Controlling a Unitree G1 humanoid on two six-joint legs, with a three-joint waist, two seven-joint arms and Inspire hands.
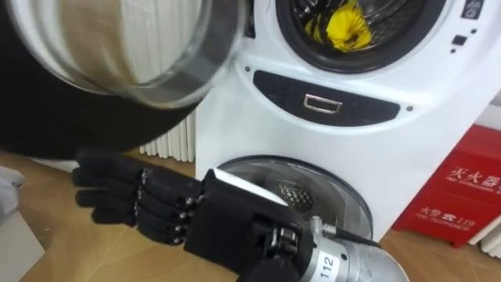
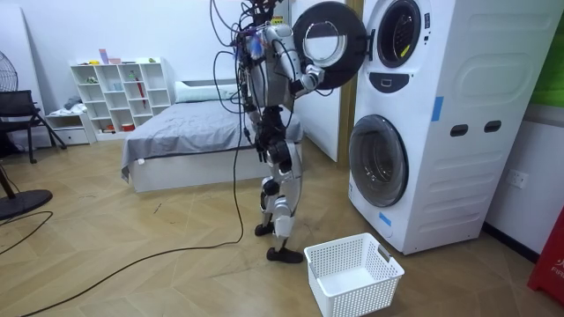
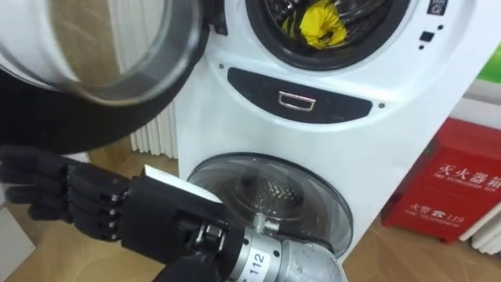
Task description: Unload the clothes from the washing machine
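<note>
A yellow cloth (image 1: 344, 27) lies inside the drum of the upper washing machine (image 2: 397, 35), at the top of both eye views. The machine's round glass door (image 1: 117, 47) is swung open to my left. My right hand (image 1: 149, 200) reaches across from the lower right, below that door and left of the lower machine's porthole (image 1: 297, 196). Its black fingers are stretched out to the left and hold nothing. In the room view I stand facing the stacked machines, with the right hand (image 2: 308, 81) raised beside the open door (image 2: 328, 42).
A white laundry basket (image 2: 352, 273) stands on the floor by my feet. A red box (image 1: 462, 188) sits to the right of the machines, and a white radiator (image 1: 168, 145) to their left. Behind me are a bed (image 2: 194, 141) and a shelf (image 2: 119, 92).
</note>
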